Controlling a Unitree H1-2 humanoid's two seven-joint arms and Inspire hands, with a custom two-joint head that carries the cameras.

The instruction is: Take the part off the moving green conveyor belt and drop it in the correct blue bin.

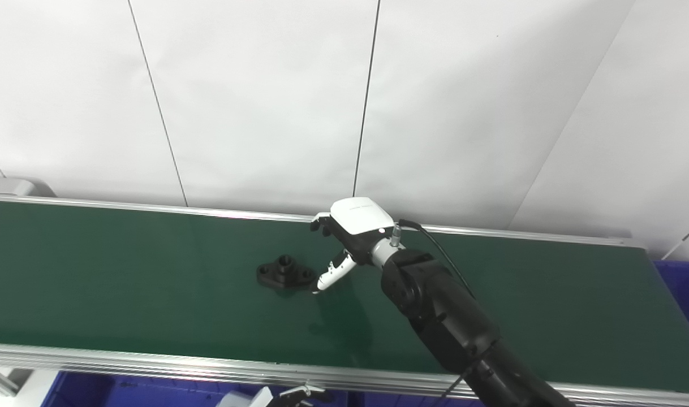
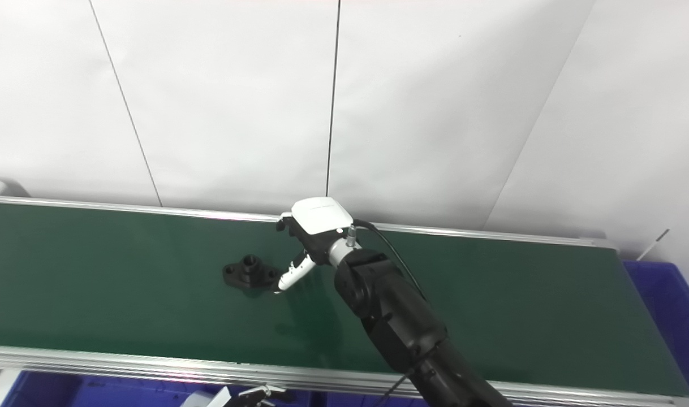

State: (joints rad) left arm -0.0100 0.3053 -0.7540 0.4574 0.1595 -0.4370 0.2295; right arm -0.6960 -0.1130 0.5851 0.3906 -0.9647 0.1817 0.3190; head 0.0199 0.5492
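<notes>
A black flanged part (image 1: 285, 272) with a raised round boss lies flat on the green conveyor belt (image 1: 124, 282), near the middle. My right hand (image 1: 350, 234), white-backed on a black arm, hovers just right of the part with its fingers apart and holds nothing. The white thumb (image 1: 328, 277) points down-left, its tip at the part's right end; I cannot tell whether they touch. The other fingers curl toward the far rail. A small white and black piece (image 1: 296, 394) at the bottom edge may be my left hand; too little shows.
Aluminium rails (image 1: 152, 362) run along the belt's near and far sides. A blue bin (image 1: 684, 288) stands past the belt's right end, and more blue bins (image 1: 95, 390) sit below the near rail. White wall panels rise behind.
</notes>
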